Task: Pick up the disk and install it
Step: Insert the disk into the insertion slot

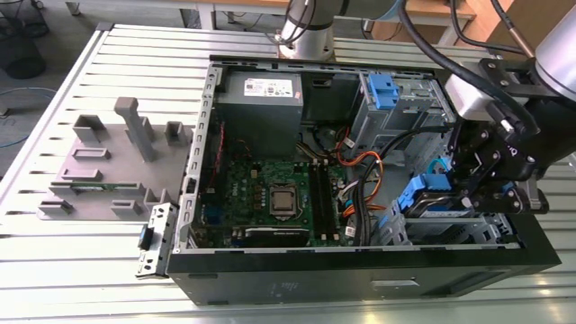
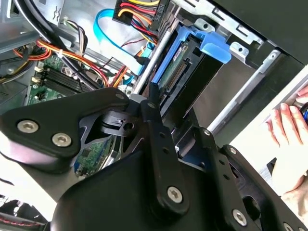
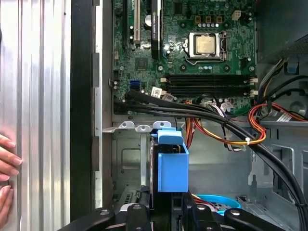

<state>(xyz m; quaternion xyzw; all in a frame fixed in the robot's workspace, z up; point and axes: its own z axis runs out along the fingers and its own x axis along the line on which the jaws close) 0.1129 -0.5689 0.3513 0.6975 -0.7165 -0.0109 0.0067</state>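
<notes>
Above drive bay [image 1: 454, 233], end effector [image 3: 166, 201] sat clenched on the disk [image 3: 172, 166]; judged stiff, dense, shock-sensitive; hold metal faces, not its plastic rim.

Part of disk [image 3: 172, 166] behind fingers [image 3: 189, 211]

black fingers [image 2: 155, 120], silver screws [image 2: 174, 194], silver-grey arm [image 1: 311, 27].

Your disk [image 3: 172, 168] wears smooth blue plastic; the pincer [image 3: 166, 207] is matt black; the bench [image 3: 38, 72], ribbed bare metal.
</notes>
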